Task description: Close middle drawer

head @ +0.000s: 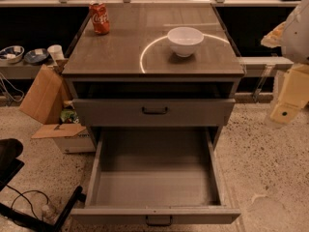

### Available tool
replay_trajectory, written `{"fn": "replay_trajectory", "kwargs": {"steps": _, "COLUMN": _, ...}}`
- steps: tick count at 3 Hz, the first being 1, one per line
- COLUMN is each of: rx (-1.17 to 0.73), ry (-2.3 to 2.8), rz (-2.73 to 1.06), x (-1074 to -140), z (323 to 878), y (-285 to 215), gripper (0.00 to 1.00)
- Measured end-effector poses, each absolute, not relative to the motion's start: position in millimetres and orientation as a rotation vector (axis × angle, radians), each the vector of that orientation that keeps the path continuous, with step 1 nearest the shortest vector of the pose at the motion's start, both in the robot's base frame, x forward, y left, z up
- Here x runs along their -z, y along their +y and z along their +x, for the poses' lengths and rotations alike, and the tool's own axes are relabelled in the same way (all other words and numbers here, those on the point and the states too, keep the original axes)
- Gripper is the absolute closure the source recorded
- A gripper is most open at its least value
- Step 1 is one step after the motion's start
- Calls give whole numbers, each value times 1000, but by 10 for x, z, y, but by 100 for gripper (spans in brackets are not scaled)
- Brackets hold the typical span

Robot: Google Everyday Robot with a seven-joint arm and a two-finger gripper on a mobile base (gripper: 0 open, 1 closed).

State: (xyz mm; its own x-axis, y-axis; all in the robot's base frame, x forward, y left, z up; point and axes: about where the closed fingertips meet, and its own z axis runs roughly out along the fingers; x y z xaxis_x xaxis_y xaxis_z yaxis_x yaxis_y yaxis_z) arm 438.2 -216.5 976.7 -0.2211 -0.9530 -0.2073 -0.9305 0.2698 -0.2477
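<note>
The middle drawer (155,178) is pulled far out of the grey cabinet toward the camera. Its deep plain grey box is empty, and its low front panel carries a small dark handle (158,220) at the bottom edge of the view. Above it, the drawer with the taller front stands slightly out. My gripper (285,111), a cream-coloured part at the end of the arm, hangs at the far right. It is beside the cabinet's right front corner, apart from both drawers and well above the middle drawer's front.
On the cabinet top (120,52) stand a red Coca-Cola can (100,17) at the back left and a white bowl (185,40) right of centre. Cardboard boxes (46,95) lie on the floor to the left. A black chair base and cables (29,202) are at bottom left.
</note>
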Motion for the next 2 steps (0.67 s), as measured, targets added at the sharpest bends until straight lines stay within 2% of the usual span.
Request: {"fn": "replay_trajectory", "kwargs": {"steps": 2, "rx": 105, "ry": 2202, "rz": -1725, "x": -9618, "z": 4346, "y": -2172, "gripper": 0}}
